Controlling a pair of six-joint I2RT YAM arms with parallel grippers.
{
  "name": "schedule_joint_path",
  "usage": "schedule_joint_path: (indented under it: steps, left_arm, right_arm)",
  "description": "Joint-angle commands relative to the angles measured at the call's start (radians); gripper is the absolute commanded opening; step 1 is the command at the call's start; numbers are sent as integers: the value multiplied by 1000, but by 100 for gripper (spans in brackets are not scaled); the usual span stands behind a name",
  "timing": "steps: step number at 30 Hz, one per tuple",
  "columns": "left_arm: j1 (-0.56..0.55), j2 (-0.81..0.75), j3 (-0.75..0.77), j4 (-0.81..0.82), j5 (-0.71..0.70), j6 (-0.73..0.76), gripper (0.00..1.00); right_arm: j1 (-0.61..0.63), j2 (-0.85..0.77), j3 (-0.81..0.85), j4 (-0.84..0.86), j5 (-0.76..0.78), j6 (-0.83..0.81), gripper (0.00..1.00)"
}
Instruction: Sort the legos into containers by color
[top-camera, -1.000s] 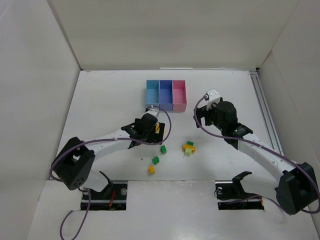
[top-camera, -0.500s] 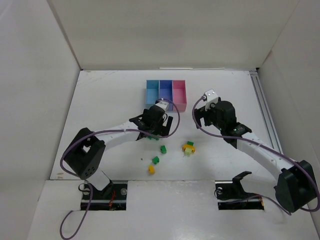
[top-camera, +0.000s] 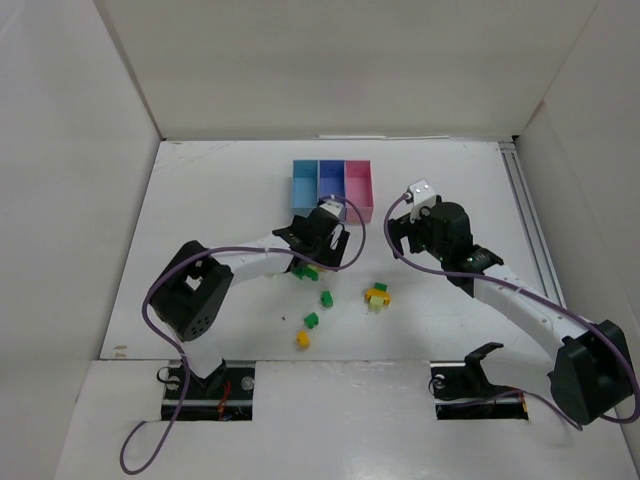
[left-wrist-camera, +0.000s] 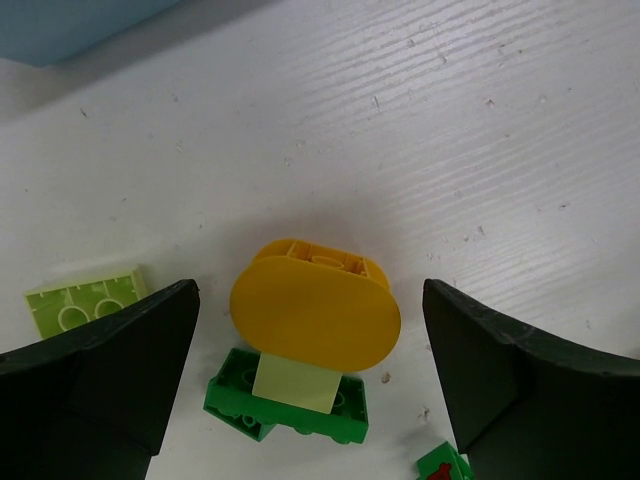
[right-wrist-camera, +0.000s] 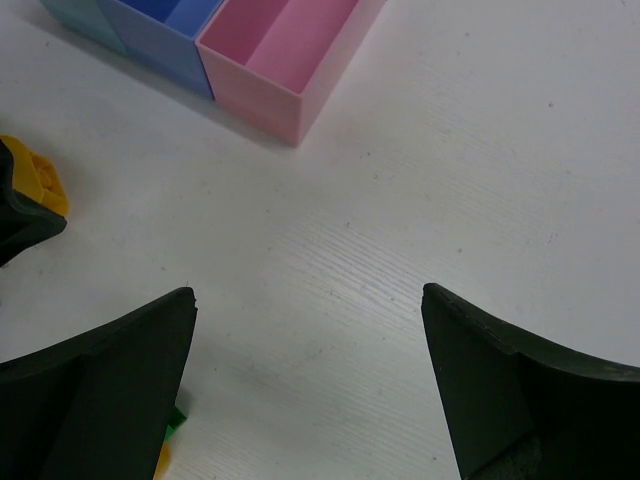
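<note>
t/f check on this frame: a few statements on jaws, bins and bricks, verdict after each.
1. The left gripper has its jaws open on either side of a yellow-topped stack, not touching it. True.
2. The pink bin holds a brick. False: what shows of its inside is empty.
3. The right gripper is shut on a brick. False: its jaws are open over the table, holding nothing.
4. A lime brick lies flat beside that stack. True.

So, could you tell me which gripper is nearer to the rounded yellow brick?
Left. The left gripper straddles the rounded yellow brick, jaws open. The right gripper hangs off to its right, near the pink bin.
</note>
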Motion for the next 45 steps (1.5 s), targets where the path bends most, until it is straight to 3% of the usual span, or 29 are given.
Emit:
schedule_joint_path:
  steps: [1, 8, 13, 20, 26, 30, 33, 35, 38, 41, 43, 45]
  left_arm:
    - [-5, 3, 35, -21, -23, 20, 91]
    - [-5, 32, 35, -31, -14, 29, 84]
    - [-5, 43, 45, -31, -14, 29, 75]
    - [-5, 52, 55, -49, -14, 29, 53]
    - [-5, -17, 71, -58, -54, -23, 48]
    - [-5, -64, 182, -168, -215, -227, 48]
    - [-5, -104, 302, -274, -348, -452, 48]
    - [-5, -164, 330, -267, -365, -605, 48]
    - [-5, -283, 241, -155, -353, -736, 48]
    - [-16, -410, 84, 99, -344, -861, 48]
    - [-41, -452, 34, 251, -344, -914, 48]
    - [-77, -474, 23, 278, -397, -974, 48]
  right_arm:
    - [-1, -10, 46, 10, 13, -5, 98]
    - [-10, -19, 46, 10, 13, -5, 98]
    - [-10, -19, 46, 10, 13, -5, 98]
    - [-10, -19, 46, 0, 13, -5, 98]
    - [-19, -29, 55, -9, 13, -5, 98]
    - [-28, -70, 55, -9, 13, -5, 98]
    - [-28, -119, 46, -9, 3, 7, 98]
    - [-28, -163, 23, 20, -23, 21, 98]
    - [-38, -211, 14, 77, -123, 49, 98]
    - [-38, -266, -51, 233, -276, 116, 98]
    - [-38, -279, -95, 454, -359, 205, 98]
    - [-27, -259, -127, 595, -468, 249, 98]
